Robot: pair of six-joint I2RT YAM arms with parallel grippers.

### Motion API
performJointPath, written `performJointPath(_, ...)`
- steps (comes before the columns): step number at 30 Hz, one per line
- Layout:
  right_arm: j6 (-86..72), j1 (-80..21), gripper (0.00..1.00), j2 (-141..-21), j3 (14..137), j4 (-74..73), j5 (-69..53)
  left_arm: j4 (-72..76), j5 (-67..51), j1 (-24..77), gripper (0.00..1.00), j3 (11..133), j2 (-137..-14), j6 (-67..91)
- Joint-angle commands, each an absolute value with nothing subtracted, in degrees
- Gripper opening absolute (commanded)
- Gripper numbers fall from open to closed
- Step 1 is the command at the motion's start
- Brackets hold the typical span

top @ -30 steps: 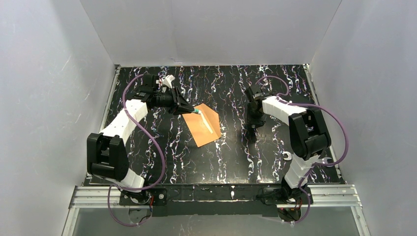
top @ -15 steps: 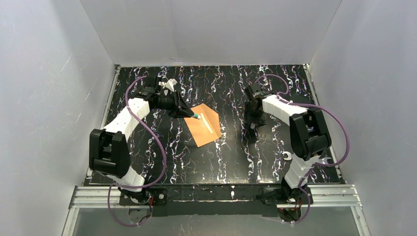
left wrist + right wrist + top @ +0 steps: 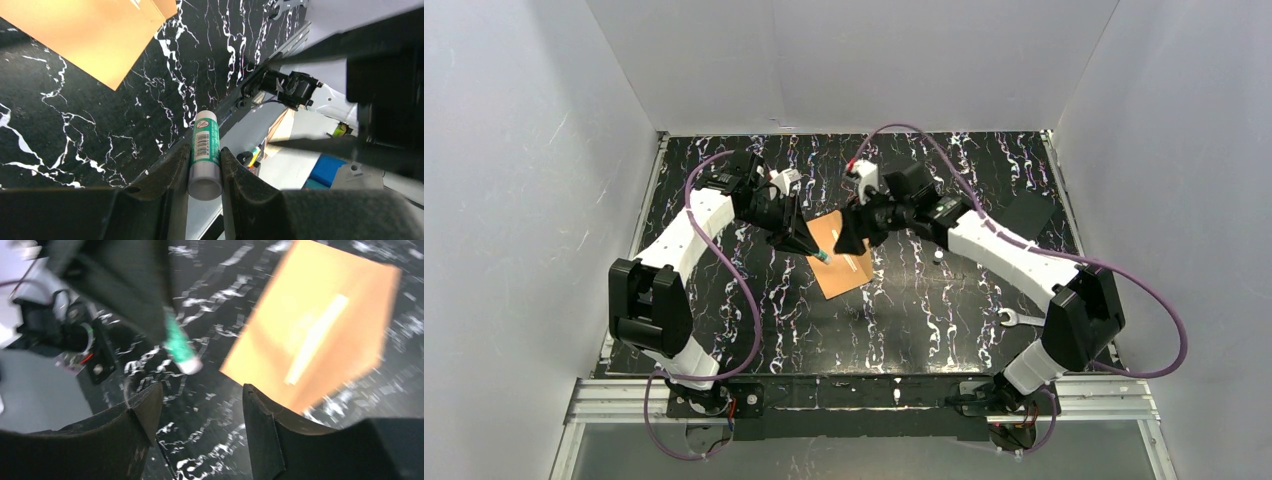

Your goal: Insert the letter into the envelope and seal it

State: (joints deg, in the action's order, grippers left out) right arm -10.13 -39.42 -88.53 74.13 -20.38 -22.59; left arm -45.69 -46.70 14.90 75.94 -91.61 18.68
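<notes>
The left tool [image 3: 204, 156] is clamped on a green-and-white glue stick [image 3: 205, 131]; the right tool [image 3: 200, 395] gapes empty near its tip. The plain orange-brown paper envelope [image 3: 842, 270] lies mid-frame on the black marbled table [image 3: 904, 320]; a misaligned pinch could twist the stick loose

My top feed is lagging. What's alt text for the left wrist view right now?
The left gripper is clamped on a green-labelled glue stick, which points away from the camera over the black marbled table. The orange-brown envelope lies flat at the upper left, apart from the stick.
</notes>
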Motion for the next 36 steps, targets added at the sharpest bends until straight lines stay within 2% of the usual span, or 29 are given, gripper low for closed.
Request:
performJointPath(1, -6.7, -43.9, 0.69, -85.4, 72.5, -11.3, -30.3, -52.3, -52.0, 15.3, 0.0, 77.8, -90.8, 14.7)
performJointPath(17, -1.6, -48.9, 0.63, -89.6, 76.2, -15.0, -32.2, -53.3, -57.7, 16.0, 0.0, 78.7, -87.7, 12.9)
performJointPath(20, -1.8, -49.3, 0.54, -90.1, 76.6, -15.3, -32.0, -52.3, -57.7, 16.0, 0.0, 78.9, -86.9, 13.6)
performJointPath(21, -2.0, -49.4, 0.49, -90.1, 76.6, -15.2, -31.7, -51.5, -57.7, 16.0, 0.0, 78.9, -86.7, 14.0)
performJointPath(23, -2.9, -49.6, 0.31, -90.1, 76.7, -14.6, -29.8, -50.1, -57.7, 16.0, 0.0, 78.9, -86.1, 15.3)
performJointPath(25, -5.3, -49.7, 0.2, -89.8, 76.5, -12.9, -28.4, -47.5, -57.0, 16.1, 0.01, 78.6, -85.4, 17.5)
performJointPath(27, -8.6, -49.7, 0.14, -89.3, 75.6, -9.6, -26.8, -42.3, -56.6, 16.0, 0.06, 77.0, -84.2, 21.6)
performJointPath(29, -13.4, -49.7, 0.1, -88.4, 73.7, -4.6, -24.5, -34.2, -55.2, 16.0, 0.07, 73.9, -82.0, 27.8)
performJointPath(36, -31.0, -49.7, 0.1, -88.4, 71.0, 9.1, -18.0, -5.6, -46.8, 16.1, 0.09, 61.4, -74.2, 46.5)
